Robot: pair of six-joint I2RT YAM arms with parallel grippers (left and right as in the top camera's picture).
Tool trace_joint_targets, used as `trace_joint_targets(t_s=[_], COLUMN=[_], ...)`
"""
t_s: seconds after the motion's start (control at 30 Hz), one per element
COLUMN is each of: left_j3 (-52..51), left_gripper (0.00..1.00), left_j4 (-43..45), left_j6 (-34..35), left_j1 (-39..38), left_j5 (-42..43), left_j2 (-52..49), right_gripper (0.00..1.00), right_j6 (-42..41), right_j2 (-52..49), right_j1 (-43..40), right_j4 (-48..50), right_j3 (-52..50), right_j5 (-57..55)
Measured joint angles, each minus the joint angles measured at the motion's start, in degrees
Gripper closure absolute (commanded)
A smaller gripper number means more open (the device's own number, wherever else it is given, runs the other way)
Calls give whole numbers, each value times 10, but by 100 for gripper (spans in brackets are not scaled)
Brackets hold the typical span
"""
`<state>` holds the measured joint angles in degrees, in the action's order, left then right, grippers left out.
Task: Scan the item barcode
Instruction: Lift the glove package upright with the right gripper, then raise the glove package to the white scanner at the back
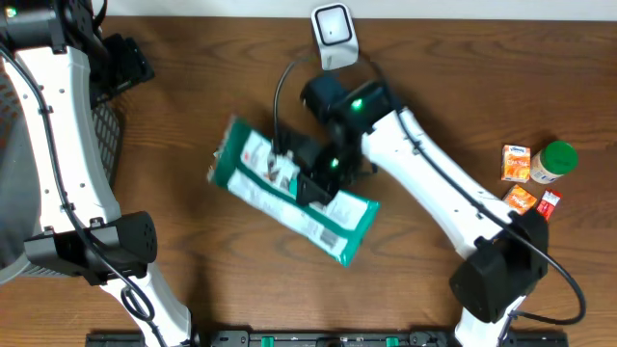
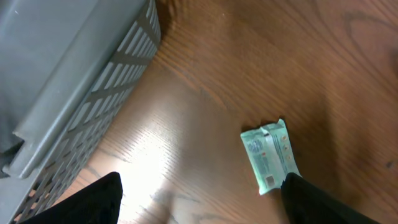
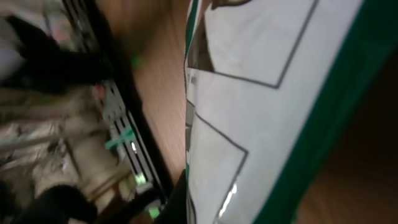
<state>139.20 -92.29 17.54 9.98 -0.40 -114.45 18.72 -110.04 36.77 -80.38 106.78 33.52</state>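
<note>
The item is a green-and-white bag [image 1: 289,188], held slantwise in the air over the middle of the table. My right gripper [image 1: 313,178] is shut on it near its middle. The right wrist view is filled by the bag's white panel and green edge [image 3: 267,106]; one dark finger [image 3: 183,199] presses against it, and the right gripper [image 3: 205,208] closes around the film. A white scanner [image 1: 334,34] stands at the back centre, just beyond the right arm. My left gripper [image 1: 120,63] is at the far left, open and empty [image 2: 199,208]. The left wrist view shows a small pale-green packet on the table.
A grey slatted basket [image 1: 101,145] stands at the left edge, close under the left arm [image 2: 74,74]. At the right lie small orange packets [image 1: 517,164] and a green-lidded jar [image 1: 554,162].
</note>
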Motion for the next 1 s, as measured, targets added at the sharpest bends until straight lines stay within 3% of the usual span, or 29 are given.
trace_joint_targets(t_s=[0.27, 0.67, 1.0], left_j3=[0, 0, 0], left_gripper=[18, 18, 18], left_j4=[0, 0, 0], left_j6=[0, 0, 0], left_j1=[0, 0, 0], left_j5=[0, 0, 0], left_j2=[0, 0, 0], right_gripper=[99, 99, 99], right_j6=[-27, -140, -108], right_j2=[0, 0, 1], right_j1=[-2, -4, -5], right_j4=[10, 37, 47], right_j3=[153, 342, 416], right_j5=[-7, -152, -224])
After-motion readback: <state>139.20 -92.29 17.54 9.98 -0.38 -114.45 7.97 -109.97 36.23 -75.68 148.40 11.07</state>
